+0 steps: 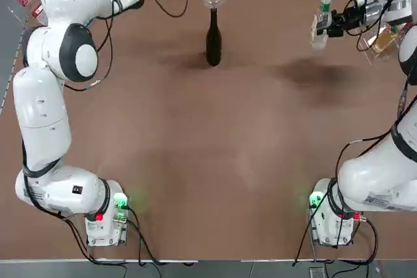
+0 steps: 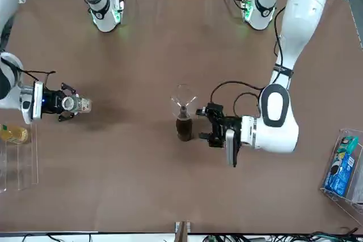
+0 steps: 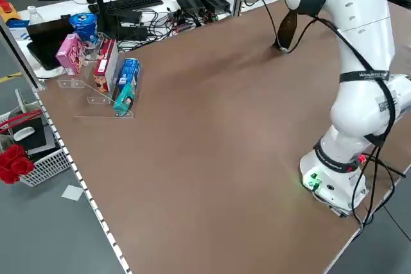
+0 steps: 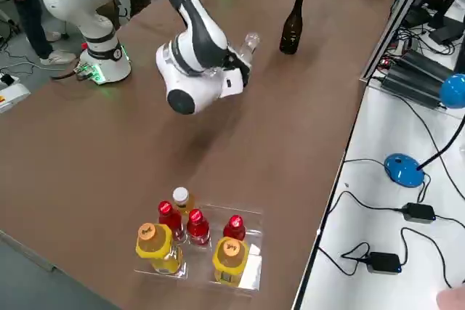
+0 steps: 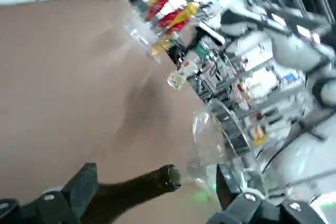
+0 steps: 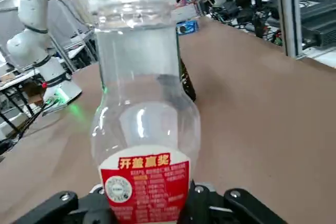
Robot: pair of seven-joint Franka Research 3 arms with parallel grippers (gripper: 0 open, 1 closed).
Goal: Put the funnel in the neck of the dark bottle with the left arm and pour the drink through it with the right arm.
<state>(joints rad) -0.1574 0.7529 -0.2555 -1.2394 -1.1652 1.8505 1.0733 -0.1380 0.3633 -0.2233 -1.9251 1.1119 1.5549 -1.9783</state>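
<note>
1. The brown table (image 1: 215, 161) is bare in the middle; a rack of red and yellow bottles (image 4: 192, 241) is kept at its right edge, and snack boxes (image 3: 119, 85) at its left.
2. The dark bottle (image 1: 213, 37) is stood upright at the far centre, funnel in its neck.
3. The drink (image 6: 144, 114), uncapped, is clamped in the right gripper (image 1: 332, 24), well apart from the bottle.
4. The funnel (image 2: 183, 97) seems seated in the neck; the left gripper (image 2: 205, 124) is spread wide just beside it, empty.
</note>
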